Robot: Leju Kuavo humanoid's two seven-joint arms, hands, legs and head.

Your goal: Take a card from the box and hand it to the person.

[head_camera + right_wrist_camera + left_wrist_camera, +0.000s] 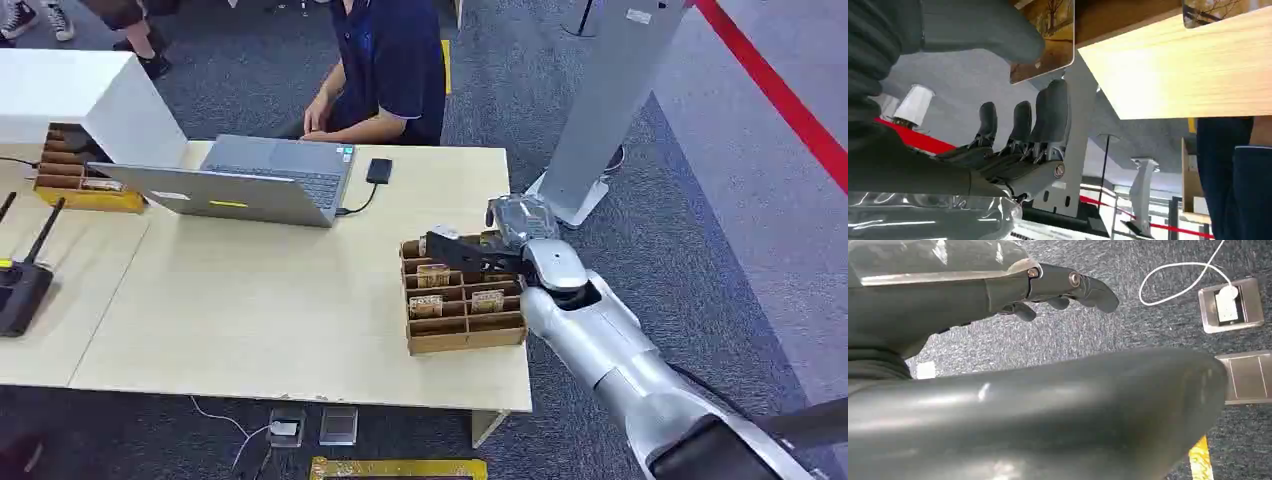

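Observation:
The wooden compartment box (465, 330) stands at the table's near right corner with several picture cards upright in it. My right hand (500, 243) hovers over its back row, dark fingers stretched leftward. In the right wrist view a card (1055, 30) with a tree picture sticks out of the box (1168, 65). The thumb (983, 30) lies on one side of its free edge and the fingers (1048, 115) on the other, with a gap between them. My left hand (1058, 287) hangs over the carpet, fingers loosely extended, holding nothing. The person (385, 60) in dark blue sits behind the table.
An open laptop (250, 180) and a small black device (379, 170) lie mid-table. A second card box (85, 178) sits under a white case at far left, a black router (20, 285) nearer. A grey pillar (610, 90) stands right of the table.

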